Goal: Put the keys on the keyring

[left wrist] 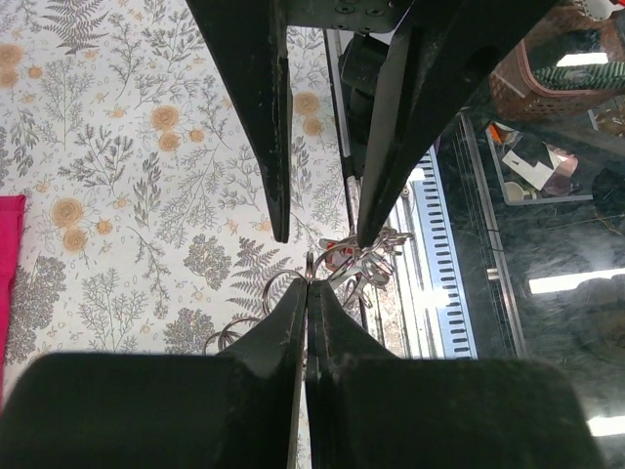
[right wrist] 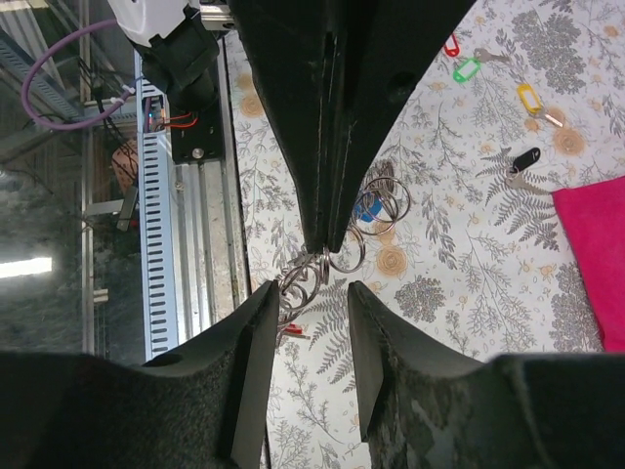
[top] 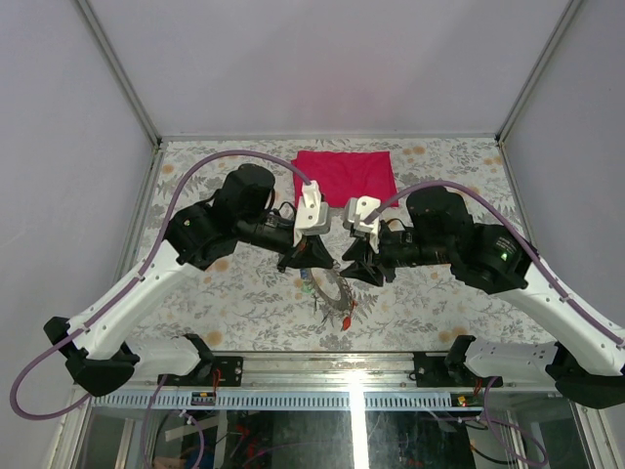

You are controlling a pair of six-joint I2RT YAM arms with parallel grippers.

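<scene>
My left gripper is shut on the edge of the dark metal keyring and holds it above the table. Several small silver split rings hang from the keyring. A key with a red tag and a blue tag sit in that cluster. My right gripper is open, its fingers either side of the hanging rings, just under the left gripper's tips. In the left wrist view my left gripper pinches the ring. Loose red, green, yellow and black keys lie on the table.
A red folded cloth lies at the back centre of the floral table, behind both grippers; it also shows in the right wrist view. The table's front edge with a metal rail runs just below the hanging rings.
</scene>
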